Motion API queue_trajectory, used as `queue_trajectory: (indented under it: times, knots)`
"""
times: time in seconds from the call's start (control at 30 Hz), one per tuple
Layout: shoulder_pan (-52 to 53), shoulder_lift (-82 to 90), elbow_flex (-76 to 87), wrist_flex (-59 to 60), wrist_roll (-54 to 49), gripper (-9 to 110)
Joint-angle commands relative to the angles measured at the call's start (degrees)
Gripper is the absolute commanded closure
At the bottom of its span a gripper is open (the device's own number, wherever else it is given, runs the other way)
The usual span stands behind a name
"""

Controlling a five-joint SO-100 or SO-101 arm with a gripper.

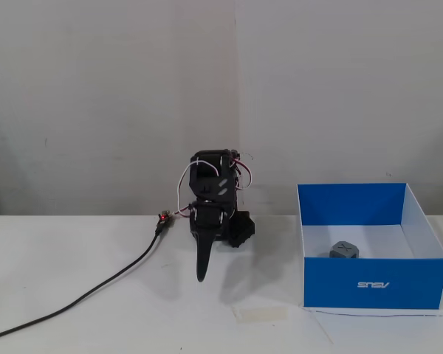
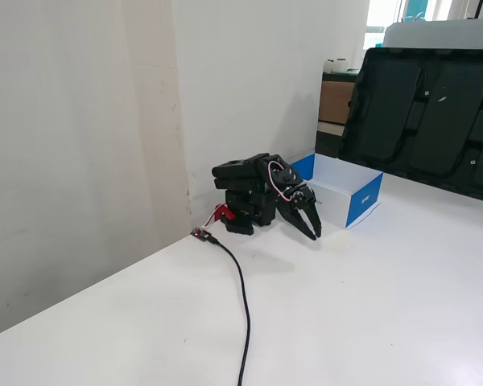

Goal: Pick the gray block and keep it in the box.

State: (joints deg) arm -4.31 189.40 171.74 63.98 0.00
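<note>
- Block: we log the gray block (image 1: pixel 345 250) lying on the white floor of the box (image 1: pixel 369 284), toward the front wall and left of centre in the head-on fixed view; in the side fixed view the box (image 2: pixel 362 199) hides it from us.
- Arm: folded low over its base, with the gripper (image 1: pixel 202 273) pointing down at the worktop (image 1: pixel 96 317), at about 9 o'clock from the box and well apart from it.
- Fingers: in the side fixed view the gripper (image 2: pixel 313 232) shows its fingers slightly parted with nothing between them; edge-on in the other view we cannot confirm the gap.
- Task status, our judgement: the block appears already delivered, so the remaining hazards are incidental.
- Risk one: the fingertips hang just above the worktop; a further drop could jam them against it and strain the joints.
- Risk two: a swing toward 3 o'clock at this height could strike the white side wall and shove the light cardboard box, possibly shifting the block.
- Risk three: the black cable (image 1: pixel 81 295) trails from the base toward 8 o'clock; a tug could unseat the small connector (image 1: pixel 162 218).
- Risk four: the strip of tape (image 1: pixel 260 313) at 6 o'clock of the arm could catch a dragged fingertip.
</note>
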Motion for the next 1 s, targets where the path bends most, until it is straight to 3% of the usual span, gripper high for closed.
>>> queue_trajectory:
  times: [0.0, 0.97]
  knots:
    - [0.5, 6.9, 0.0, 1.0, 0.6, 101]
    - [1.5, 7.0, 1.8, 1.9, 0.4, 101]
